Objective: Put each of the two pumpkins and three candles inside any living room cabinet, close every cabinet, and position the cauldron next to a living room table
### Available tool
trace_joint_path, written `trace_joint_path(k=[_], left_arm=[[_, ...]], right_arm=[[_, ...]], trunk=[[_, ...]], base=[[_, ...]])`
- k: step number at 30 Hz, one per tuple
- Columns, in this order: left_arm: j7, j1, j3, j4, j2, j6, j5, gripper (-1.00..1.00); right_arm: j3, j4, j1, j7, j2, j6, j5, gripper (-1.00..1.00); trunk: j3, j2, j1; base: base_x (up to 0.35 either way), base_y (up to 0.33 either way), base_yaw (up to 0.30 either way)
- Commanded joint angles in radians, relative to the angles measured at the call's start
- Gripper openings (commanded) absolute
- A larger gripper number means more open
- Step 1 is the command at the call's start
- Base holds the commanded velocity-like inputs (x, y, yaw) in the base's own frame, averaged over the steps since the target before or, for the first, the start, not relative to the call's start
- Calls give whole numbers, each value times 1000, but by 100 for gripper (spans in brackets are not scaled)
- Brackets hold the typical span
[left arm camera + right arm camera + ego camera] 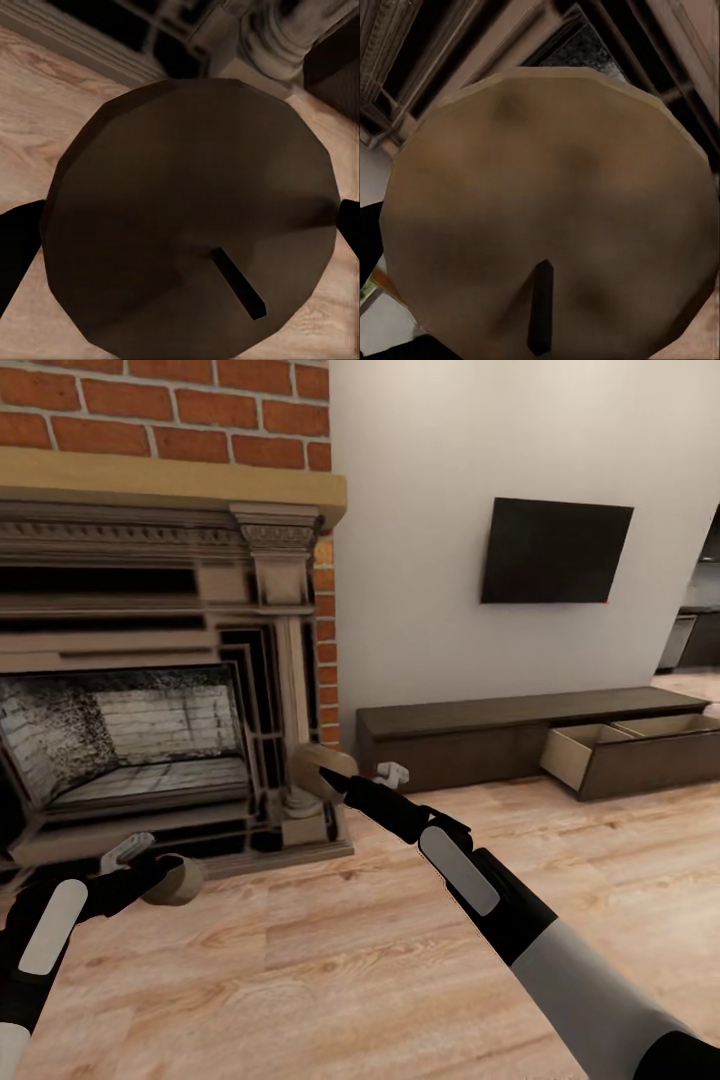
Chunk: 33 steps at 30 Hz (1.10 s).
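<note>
Tan wax sat in both end effectors. The left end effector (pixel 150 870) was clamped on a candle (pixel 175 881) held low over the wood floor (pixel 330 950), in front of the fireplace (pixel 150 690); its wrist view showed that candle's (pixel 187 217) round top and dark wick (pixel 240 283) between the dark finger edges. The right end effector (pixel 335 772) held a second candle (pixel 318 765) further forward, close to the fireplace's column, and its wrist view showed the candle face (pixel 547 210) with the wick (pixel 538 307).

Rightward along the white wall, under the wall-mounted television (pixel 555 550), stood the cabinet (pixel 470 730), long, low and dark brown, its long axis running along the wall. Near its right end an open drawer (pixel 575 755) showed a pale interior, split by a divider. From both candles that drawer lay well to the right and further off; the right arm was the nearer. Judging by this, the coming move called for turning and travelling right before either candle could be dropped in.
</note>
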Motion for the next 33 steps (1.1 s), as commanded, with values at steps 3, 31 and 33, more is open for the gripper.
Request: trace_joint_path(k=[3, 31, 33], left_arm=[[9, 0, 1, -2, 0, 4, 14, -100], [9, 0, 1, 3, 1, 3, 13, -100], [10, 0, 1, 3, 2, 3, 13, -100]], right_arm=[[1, 3, -1, 1, 0, 2, -8, -100], [1, 13, -1, -1, 0, -27, -7, -100], [1, 12, -1, -1, 0, -27, -6, -100]], trunk=[[11, 0, -2], [107, 119, -70], [113, 133, -78]], base=[[0, 0, -295], [0, 0, -136], [0, 0, 0]])
